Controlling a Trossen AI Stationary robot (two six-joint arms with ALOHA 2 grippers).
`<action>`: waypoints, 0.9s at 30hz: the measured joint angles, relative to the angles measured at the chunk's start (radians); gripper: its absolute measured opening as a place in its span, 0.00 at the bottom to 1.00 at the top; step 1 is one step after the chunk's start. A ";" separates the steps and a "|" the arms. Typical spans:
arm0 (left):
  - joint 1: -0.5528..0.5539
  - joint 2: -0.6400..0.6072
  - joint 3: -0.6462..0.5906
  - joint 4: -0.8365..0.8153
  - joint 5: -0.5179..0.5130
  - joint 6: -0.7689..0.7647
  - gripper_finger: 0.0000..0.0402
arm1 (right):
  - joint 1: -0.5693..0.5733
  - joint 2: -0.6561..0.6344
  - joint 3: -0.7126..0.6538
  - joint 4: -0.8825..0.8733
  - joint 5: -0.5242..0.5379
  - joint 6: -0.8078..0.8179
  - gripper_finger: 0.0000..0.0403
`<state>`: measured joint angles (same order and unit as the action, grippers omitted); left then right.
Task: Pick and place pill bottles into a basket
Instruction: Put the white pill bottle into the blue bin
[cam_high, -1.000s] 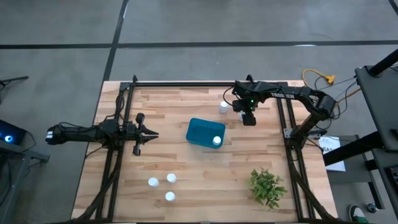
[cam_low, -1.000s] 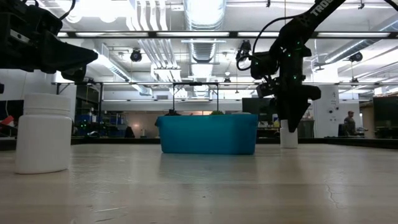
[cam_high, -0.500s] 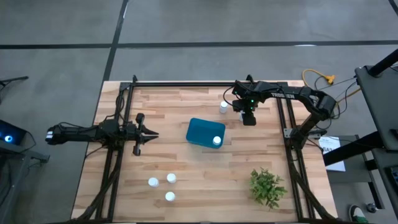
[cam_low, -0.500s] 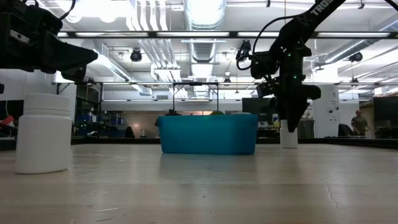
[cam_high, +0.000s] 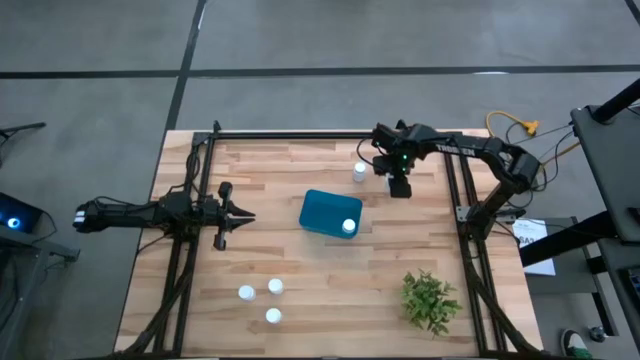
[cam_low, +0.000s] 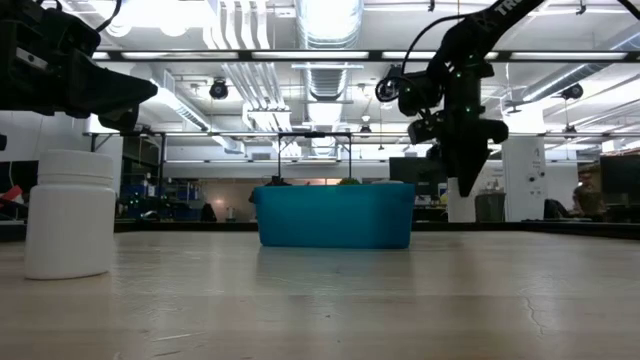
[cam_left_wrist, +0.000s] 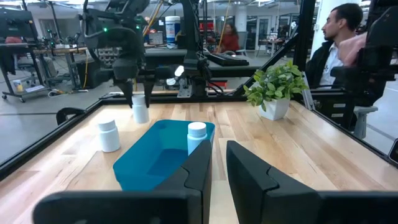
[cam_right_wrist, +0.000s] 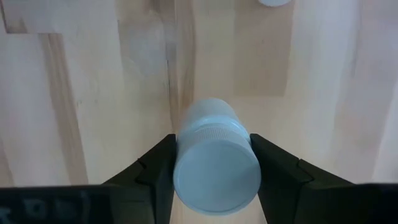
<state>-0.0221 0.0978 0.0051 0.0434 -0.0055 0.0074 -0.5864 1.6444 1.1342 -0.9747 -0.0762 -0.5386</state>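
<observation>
My right gripper (cam_high: 400, 186) is at the far right of the table, shut on a white pill bottle (cam_right_wrist: 214, 165) seen cap-up in the right wrist view. Another bottle (cam_high: 359, 172) stands on its base just to its left. The teal basket (cam_high: 322, 208) sits mid-table with one bottle (cam_high: 348, 226) standing inside. Three bottles (cam_high: 264, 298) stand near the front left. My left gripper (cam_high: 248, 215) waits shut and empty, left of the basket. My right gripper pinches the bottle's body just below the cap (cam_right_wrist: 185, 134) between its two fingers (cam_right_wrist: 155, 168), one on each side. The fingers come from above, pointing down. The bottle stays upright below them (cam_left_wrist: 140, 111); whether its base is clear of the table, I cannot tell.
A green potted plant (cam_high: 430, 300) stands at the front right corner. Black frame rails (cam_high: 455, 200) run along the table's left, right and far sides. A person (cam_left_wrist: 339, 43) sits beyond the table's right side. Bare wood lies between the basket and the plant.
My right gripper has gone up, now shut on the bottle. In the low view, the bottle that stood below its fingers no longer shows on the table there.
</observation>
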 joint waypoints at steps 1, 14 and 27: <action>0.000 0.000 0.000 0.000 0.000 0.000 0.08 | 0.001 0.000 0.009 -0.007 0.000 0.004 0.40; 0.000 0.000 0.000 0.000 0.000 0.000 0.08 | 0.062 0.000 0.081 -0.077 0.000 0.031 0.39; 0.000 0.003 0.000 0.000 0.000 0.000 0.08 | 0.138 0.000 0.219 -0.156 0.030 0.043 0.39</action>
<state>-0.0219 0.1005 0.0051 0.0433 -0.0059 0.0074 -0.4479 1.6439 1.3533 -1.1306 -0.0463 -0.4958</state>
